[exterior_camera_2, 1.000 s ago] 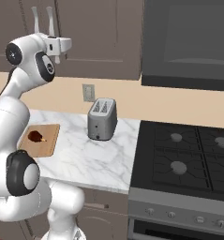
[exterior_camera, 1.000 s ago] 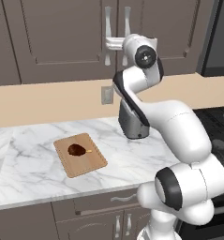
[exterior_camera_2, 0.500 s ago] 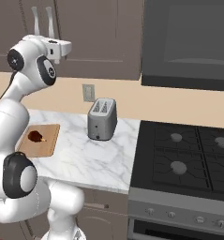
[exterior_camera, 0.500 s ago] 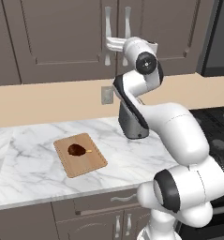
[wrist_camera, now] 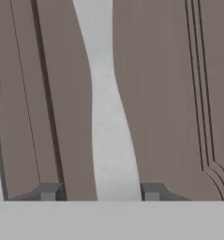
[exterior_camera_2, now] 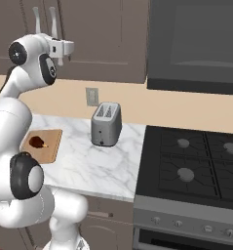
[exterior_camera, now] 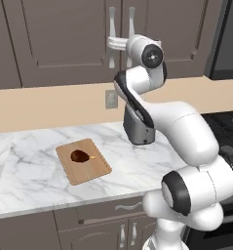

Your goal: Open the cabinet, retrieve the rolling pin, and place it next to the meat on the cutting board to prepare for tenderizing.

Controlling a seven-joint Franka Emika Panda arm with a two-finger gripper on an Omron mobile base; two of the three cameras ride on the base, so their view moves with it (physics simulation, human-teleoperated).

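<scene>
The cabinet (exterior_camera: 64,39) has its left panelled door closed and the right one just ajar, so the rolling pin is hidden. My gripper (exterior_camera: 110,45) is raised to the pair of silver handles at the door seam. In the hand view, one curved handle (wrist_camera: 106,117) runs up between my open gripper (wrist_camera: 100,192), with a gap on its left only. I cannot tell which door it belongs to. On the marble counter lies the cutting board (exterior_camera: 96,168), and the meat (exterior_camera: 79,156) rests on it, with its bone stub pointing right. From the right base view the board (exterior_camera_2: 52,139) and meat (exterior_camera_2: 36,142) sit left of the toaster.
A silver toaster (exterior_camera: 137,129) stands on the counter behind my arm, below a wall outlet (exterior_camera_2: 91,96). A black stove top (exterior_camera_2: 196,161) lies to the right, under a dark appliance (exterior_camera_2: 196,44). Lower cabinets run beneath the counter.
My hand has stayed at the handles, rising only slightly, while the arm's upper joints shifted a little. The right door has come slightly ajar.
</scene>
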